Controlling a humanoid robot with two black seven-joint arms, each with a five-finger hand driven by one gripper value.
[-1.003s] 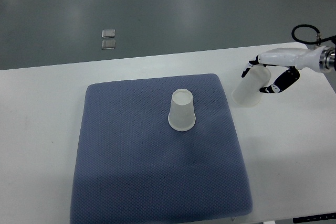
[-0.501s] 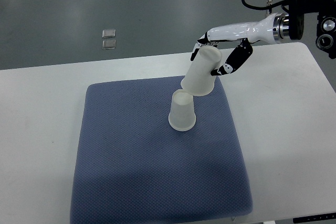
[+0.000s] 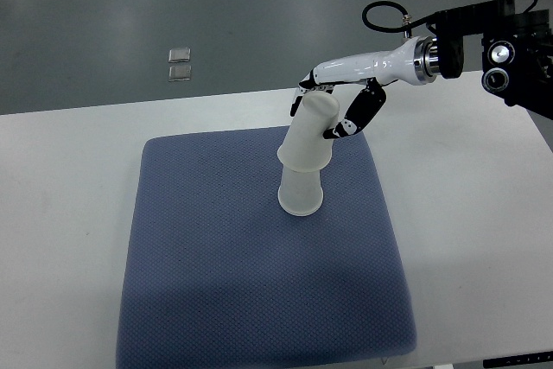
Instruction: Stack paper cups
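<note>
A translucent white paper cup (image 3: 300, 194) stands upside down on the blue-grey mat (image 3: 216, 283), near its upper middle. My right hand (image 3: 324, 114) comes in from the right and is shut on a second upside-down paper cup (image 3: 309, 134). This held cup tilts a little and its rim sits over the top of the standing cup, covering its upper part. The left arm is out of view.
The mat lies on a white table (image 3: 69, 179). Two small clear squares (image 3: 179, 64) lie on the grey floor beyond the table's far edge. The robot's black camera housing (image 3: 510, 49) shows at the upper right.
My right hand has carried the held cup from the table's right side leftward over the mat, and the cup now sits over the top of the standing cup.
</note>
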